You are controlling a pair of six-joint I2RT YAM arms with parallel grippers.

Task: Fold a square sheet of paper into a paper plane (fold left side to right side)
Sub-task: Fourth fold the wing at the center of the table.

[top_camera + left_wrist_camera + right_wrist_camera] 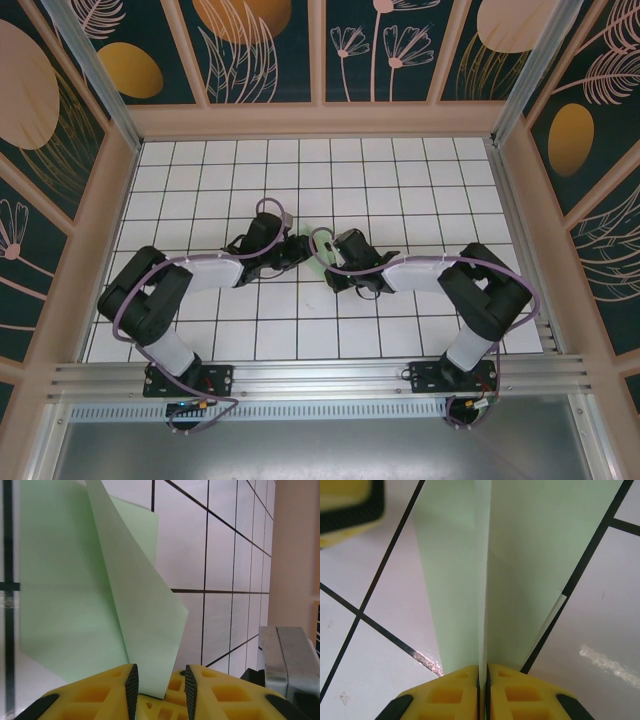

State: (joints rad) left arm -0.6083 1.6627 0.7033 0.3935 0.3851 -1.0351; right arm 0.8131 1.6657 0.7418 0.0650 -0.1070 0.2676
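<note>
Both jaws meet on the thin pale mint-green paper square (535,550), mid white gridded bench (400,180). Right jaws clamp its upright middle ridge (483,605), probably anchoring it; left jaws stand apart around a flap (145,630) pointing toward twelve o'clock.

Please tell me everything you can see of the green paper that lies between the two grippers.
The paper is thin, matte, pale mint green and partly folded. It lies on the white gridded table between the two arms. A sharp middle ridge stands up, and the right gripper is shut on it, while the sides slope down to the tiles. Another flap rises tilted between the pads of the left gripper, which stand apart and do not yet pinch it.
</note>
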